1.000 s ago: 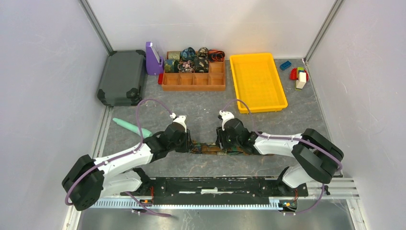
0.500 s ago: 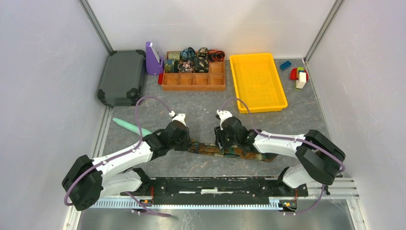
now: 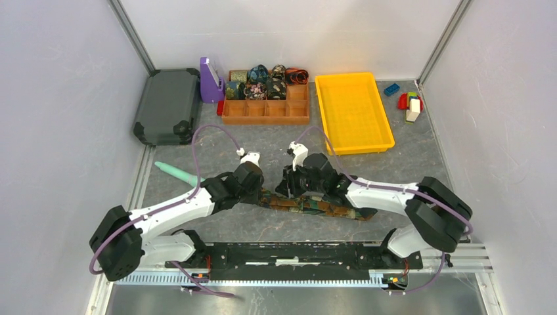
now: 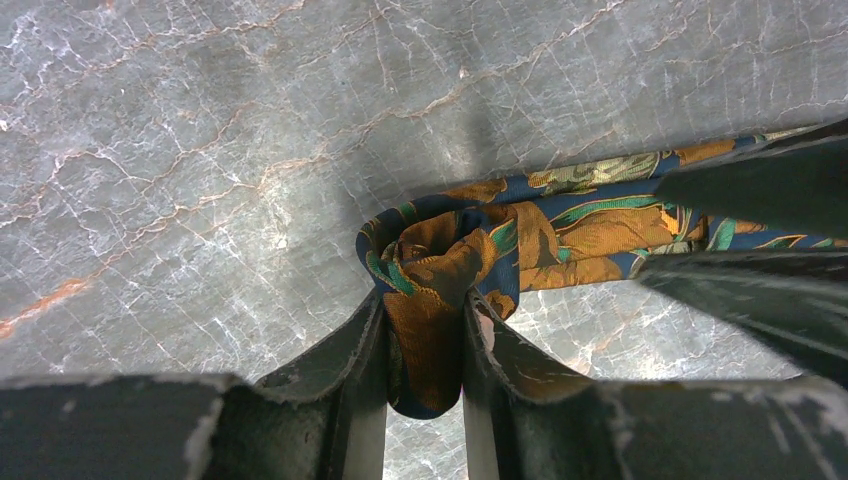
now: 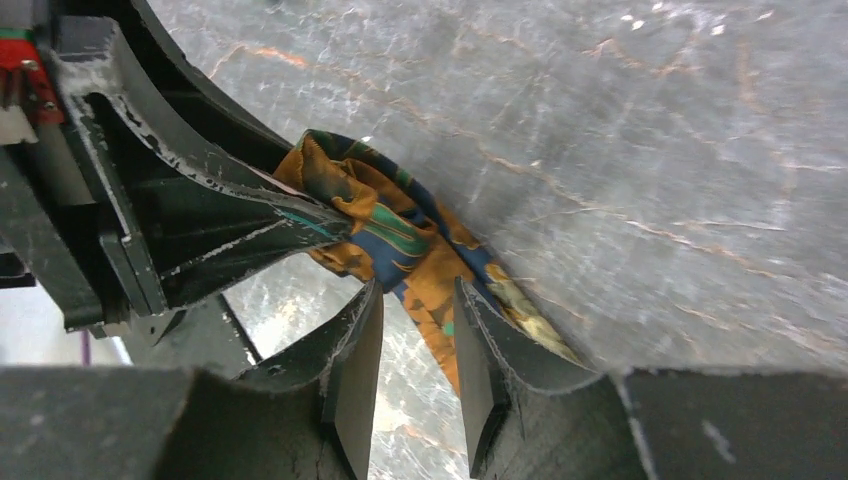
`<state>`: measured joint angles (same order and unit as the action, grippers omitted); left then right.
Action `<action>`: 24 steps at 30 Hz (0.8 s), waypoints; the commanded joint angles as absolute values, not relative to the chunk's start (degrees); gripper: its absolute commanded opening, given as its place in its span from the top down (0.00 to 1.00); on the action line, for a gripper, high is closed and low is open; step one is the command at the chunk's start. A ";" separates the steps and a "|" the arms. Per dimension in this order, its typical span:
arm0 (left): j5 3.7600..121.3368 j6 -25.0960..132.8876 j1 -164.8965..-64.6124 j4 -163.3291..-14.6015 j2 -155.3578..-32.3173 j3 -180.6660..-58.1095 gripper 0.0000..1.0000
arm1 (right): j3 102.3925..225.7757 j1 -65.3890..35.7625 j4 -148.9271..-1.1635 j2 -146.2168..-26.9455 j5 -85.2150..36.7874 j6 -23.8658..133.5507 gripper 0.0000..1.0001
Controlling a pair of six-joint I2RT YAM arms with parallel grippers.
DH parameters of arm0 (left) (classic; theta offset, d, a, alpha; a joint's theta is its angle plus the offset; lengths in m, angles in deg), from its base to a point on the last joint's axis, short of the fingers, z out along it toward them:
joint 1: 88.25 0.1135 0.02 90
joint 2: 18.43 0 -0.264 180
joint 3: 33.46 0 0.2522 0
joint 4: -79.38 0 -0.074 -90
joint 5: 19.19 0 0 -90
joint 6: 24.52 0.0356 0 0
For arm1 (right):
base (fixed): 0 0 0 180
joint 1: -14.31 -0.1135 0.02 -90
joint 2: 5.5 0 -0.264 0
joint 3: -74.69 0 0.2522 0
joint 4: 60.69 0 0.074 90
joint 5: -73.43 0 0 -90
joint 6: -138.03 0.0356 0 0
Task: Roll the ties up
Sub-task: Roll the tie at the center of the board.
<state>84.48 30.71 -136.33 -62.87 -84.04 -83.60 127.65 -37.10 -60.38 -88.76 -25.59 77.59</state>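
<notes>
Firmly, left end effector (image 4: 422,310) clamping tie coil (image 4: 432,245), right end effector (image 5: 415,300) grip unclear, teal stick (image 3: 176,172) near.

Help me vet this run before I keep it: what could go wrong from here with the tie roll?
1. The left gripper pinches only a loose, uneven coil of the tie; it may unwind or slip out.
2. The right gripper straddles the strip right beside the left one; they might collide.
3. The flat tail runs under the right arm and could skew.
</notes>
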 commanded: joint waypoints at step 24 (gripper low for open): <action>95.92 32.08 -142.43 -54.71 -89.56 -92.90 0.67 | 128.77 -38.68 -42.88 -104.98 -35.42 84.87 0.70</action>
<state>92.31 30.76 -141.66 -55.11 -88.63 -89.61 127.72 -38.44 -42.40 -106.18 -36.01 86.68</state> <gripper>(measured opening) 0.348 0.300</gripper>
